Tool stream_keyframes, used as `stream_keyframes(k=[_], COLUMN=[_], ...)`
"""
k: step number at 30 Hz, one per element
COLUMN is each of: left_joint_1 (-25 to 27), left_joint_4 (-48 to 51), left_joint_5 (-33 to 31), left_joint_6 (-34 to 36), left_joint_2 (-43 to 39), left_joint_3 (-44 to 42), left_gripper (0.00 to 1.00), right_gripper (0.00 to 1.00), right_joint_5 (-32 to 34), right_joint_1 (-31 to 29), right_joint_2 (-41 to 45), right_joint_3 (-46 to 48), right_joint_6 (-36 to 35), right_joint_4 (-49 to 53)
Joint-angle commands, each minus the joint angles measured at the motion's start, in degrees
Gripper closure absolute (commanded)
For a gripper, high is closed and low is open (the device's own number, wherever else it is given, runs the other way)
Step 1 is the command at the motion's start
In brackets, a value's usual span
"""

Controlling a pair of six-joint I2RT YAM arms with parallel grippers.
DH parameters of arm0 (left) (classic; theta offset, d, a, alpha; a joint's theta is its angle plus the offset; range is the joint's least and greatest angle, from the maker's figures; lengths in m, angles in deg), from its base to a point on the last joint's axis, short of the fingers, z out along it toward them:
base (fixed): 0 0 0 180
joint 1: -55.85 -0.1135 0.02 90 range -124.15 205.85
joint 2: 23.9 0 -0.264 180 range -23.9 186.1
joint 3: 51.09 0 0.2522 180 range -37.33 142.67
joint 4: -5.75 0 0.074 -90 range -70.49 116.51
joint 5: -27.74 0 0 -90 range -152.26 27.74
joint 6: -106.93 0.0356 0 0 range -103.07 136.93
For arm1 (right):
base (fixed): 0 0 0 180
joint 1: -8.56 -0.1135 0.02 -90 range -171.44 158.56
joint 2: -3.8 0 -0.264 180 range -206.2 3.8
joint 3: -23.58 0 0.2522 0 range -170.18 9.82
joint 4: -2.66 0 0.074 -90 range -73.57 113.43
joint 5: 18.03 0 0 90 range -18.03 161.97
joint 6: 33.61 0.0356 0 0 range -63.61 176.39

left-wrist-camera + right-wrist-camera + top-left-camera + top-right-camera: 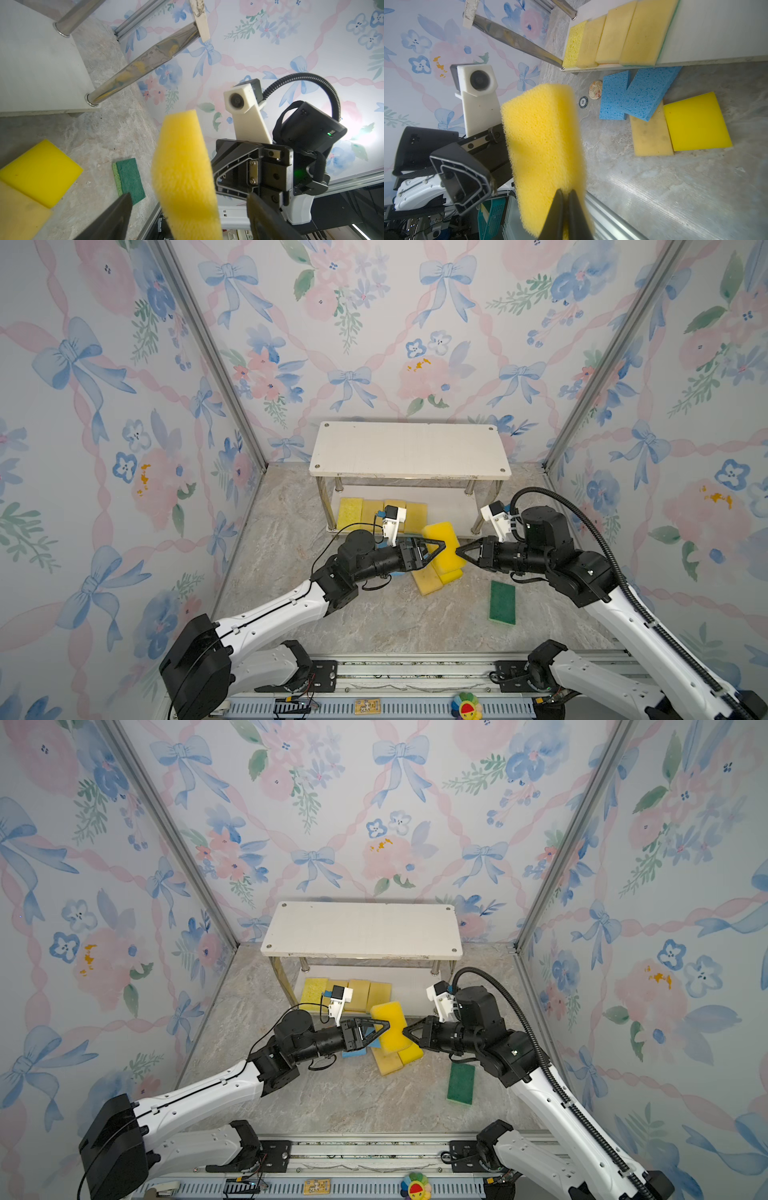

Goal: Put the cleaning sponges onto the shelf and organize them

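In front of the shelf [409, 450]: yellow sponge [441, 533] was held off the floor [374, 622].
Right gripper [459, 551]: fingers pinched the sponge's edge.
Left gripper [436, 552]: fingers stood apart, straddling it.

Shelf [409, 450]: white, two-tier, 12 o'clock. Four yellow sponges [365, 512] overlap in a row, lower board, 9 o'clock end. Thick yellow sponge [442, 545] aloft on edge, centre, my right gripper [459, 551] pinching it. Floor below: yellow pair [428, 583] 6 o'clock, blue pair [643, 91] 8, green sponge [502, 602] flat, 5.
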Motion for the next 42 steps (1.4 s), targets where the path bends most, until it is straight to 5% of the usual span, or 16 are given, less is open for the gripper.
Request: stream_keyframes(k=[1, 8, 20, 24, 28, 32, 42], left_joint_1=[0.31, 0.31, -0.09, -0.30, -0.97, -2.62, -5.53], left_joint_4=[-1.21, -1.25, -1.27, -1.27, -1.38, -1.46, -1.44], left_joint_5=[-0.50, -1.23, -1.23, -1.26, -1.61, -1.37, 2.34], left_joint_6=[1.35, 0.87, 0.29, -0.21, -1.30, -2.81, -3.74], left_joint_2=[0.59, 0.43, 0.10, -0.30, -1.54, -3.32, -5.32], left_joint_3=[1.26, 0.45, -0.85, -1.11, -3.34, -4.88, -6.20], left_gripper=[0.21, 0.59, 0.92, 0.94, 0.95, 0.95, 0.94], right_gripper=[0.91, 0.90, 0.88, 0.70, 0.25, 0.01, 0.07], right_joint_5=[1.63, 3.47, 5.30, 6.20, 7.84, 7.73, 5.20], right_joint_1=[-1.90, -4.54, -6.29, -6.38, -6.26, -6.28, -10.47], right_joint_2=[0.41, -0.76, -1.07, -0.82, 0.22, 1.52, 4.13], right_joint_3=[0.81, 0.15, -0.35, -0.51, -0.84, 0.34, 9.00], right_joint_6=[0.31, -0.21, -0.30, 0.01, -0.13, 0.59, 8.02], right_joint_4=[-1.09, -0.34, 0.27, 0.71, 1.75, 1.75, -9.31])
